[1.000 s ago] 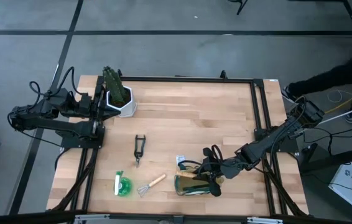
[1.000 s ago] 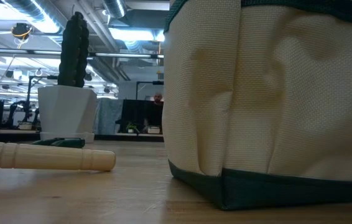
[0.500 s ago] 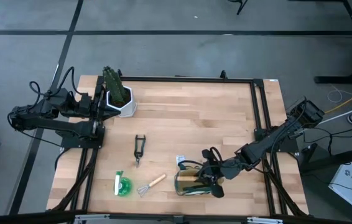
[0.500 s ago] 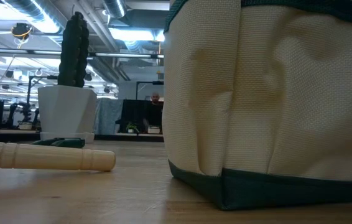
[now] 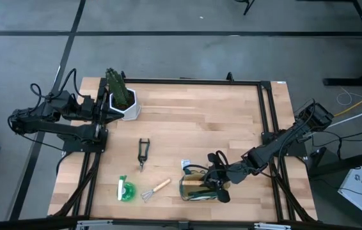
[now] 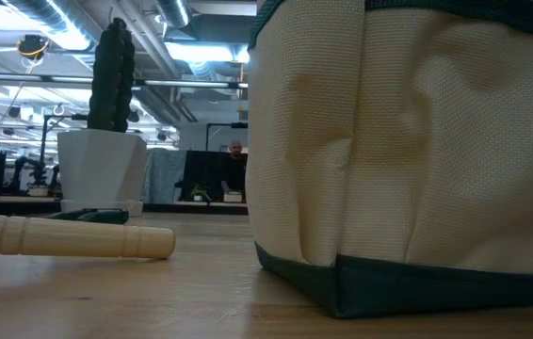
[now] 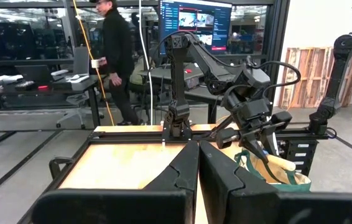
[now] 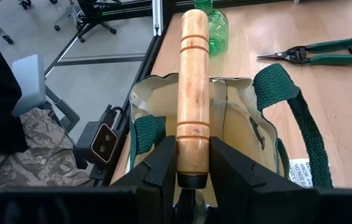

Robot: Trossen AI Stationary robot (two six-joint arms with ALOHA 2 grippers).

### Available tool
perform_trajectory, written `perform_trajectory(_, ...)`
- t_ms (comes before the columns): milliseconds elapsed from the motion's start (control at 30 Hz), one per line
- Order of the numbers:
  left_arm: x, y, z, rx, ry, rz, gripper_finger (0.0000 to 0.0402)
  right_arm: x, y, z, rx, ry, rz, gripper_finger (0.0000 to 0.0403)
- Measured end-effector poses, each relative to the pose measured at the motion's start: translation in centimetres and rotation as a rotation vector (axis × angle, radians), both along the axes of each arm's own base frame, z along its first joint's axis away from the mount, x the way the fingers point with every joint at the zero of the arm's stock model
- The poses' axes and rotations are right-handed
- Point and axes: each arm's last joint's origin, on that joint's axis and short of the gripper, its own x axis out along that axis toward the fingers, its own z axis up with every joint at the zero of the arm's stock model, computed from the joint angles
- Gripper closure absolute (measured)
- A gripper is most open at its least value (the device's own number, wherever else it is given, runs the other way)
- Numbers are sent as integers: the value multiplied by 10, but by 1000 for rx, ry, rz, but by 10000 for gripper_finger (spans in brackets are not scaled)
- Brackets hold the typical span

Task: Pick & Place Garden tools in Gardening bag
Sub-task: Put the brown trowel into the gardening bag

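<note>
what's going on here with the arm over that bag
The right gripper holds a wooden-handled tool between its fingers, right over the open mouth of the gardening bag at the table's front edge. The left gripper, fingers shut, waits at the back left beside the potted plant. Three tools lie loose on the table: the pruning shears, the mini rake and a green round item.

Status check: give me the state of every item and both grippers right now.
Right gripper: shut on trowel handle, over the bag.
Trowel: held, above the bag's mouth.
Gardening bag: open.
Mini rake: lying on table.
Pruning shears: lying on table.
Green round item: on table.
Left gripper: shut, empty, by the potted plant.
</note>
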Motion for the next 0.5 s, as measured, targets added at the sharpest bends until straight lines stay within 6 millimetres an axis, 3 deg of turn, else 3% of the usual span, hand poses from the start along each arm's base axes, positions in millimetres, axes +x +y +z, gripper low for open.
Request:
perform_trajectory(300,0,0,0,0,0,0,396,1,-1,0,10,2,12,309)
perform_trajectory(500,0,0,0,0,0,0,396,3,-3,0,31,13,39,274)
